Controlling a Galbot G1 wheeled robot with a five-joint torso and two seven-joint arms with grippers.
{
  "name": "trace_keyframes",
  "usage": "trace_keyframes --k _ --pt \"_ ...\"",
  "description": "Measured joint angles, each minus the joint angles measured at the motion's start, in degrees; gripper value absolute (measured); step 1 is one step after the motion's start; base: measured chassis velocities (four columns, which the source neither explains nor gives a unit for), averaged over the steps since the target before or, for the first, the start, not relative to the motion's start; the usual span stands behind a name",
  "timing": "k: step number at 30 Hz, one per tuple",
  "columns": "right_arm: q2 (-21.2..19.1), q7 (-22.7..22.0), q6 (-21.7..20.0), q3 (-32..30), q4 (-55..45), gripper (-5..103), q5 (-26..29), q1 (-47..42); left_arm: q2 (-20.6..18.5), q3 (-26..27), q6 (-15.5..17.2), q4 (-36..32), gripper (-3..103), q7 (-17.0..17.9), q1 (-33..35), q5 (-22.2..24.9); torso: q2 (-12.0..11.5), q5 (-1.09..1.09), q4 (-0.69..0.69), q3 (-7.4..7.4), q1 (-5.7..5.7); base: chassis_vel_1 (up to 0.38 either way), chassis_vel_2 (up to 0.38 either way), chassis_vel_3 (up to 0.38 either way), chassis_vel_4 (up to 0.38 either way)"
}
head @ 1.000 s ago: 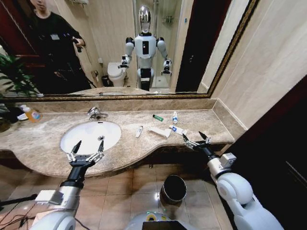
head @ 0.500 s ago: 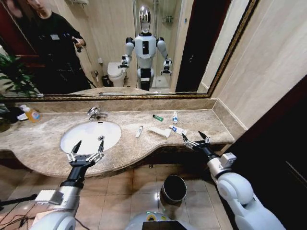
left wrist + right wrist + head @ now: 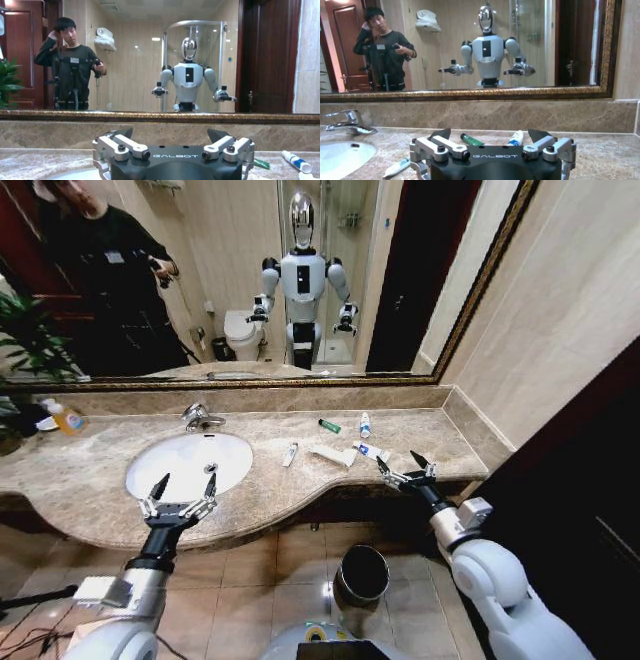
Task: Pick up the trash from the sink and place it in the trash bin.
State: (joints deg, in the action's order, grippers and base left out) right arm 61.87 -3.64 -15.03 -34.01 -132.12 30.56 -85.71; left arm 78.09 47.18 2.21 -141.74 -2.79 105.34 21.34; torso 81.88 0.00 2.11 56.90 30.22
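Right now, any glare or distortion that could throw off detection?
Head view: wide-angle bending at the edges; the mirror duplicates the robot; a glint on the trash bin rim. Wrist views: the same mirror reflection; the counter evenly lit, with no harsh shadows.

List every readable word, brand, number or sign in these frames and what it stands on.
"GALBOT": on the left gripper body, left wrist view.
"GALBOT": on the right gripper body, right wrist view.
Blue marks on the white tubes on the counter: too small to read.
Orange-liquid bottle label: too small to read.
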Motion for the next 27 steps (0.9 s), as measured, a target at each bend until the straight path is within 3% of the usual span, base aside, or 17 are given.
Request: trace_keyframes --k 9,12,27 --pt "-4.67 2.25 -0.96 1.09 2.86 100 1.92 2.81 0.00 0.00 0.00 0.00 100 0.00 0.00 0.00 0.00 0.00 0.00 0.00 0.00 0.000 0.000 0.000 0.000" --pt "-7.89 5.78 -0.98 2.02 7.09 100 3.23 5.84 0.00 0.00 0.00 0.00 100 0.00 0.00 0.00 0.00 0.00 0.01 0.00 0.00 0.000 0.000 0.000 0.000" --pt "-10.88 9.85 -4.03 7.67 14.17 100 4.75 14.92 0.00 0.00 0.00 0.00 100 0.00 0.00 0.00 0.00 0.00 0.00 0.01 0.00 0.000 0.000 0.000 0.000"
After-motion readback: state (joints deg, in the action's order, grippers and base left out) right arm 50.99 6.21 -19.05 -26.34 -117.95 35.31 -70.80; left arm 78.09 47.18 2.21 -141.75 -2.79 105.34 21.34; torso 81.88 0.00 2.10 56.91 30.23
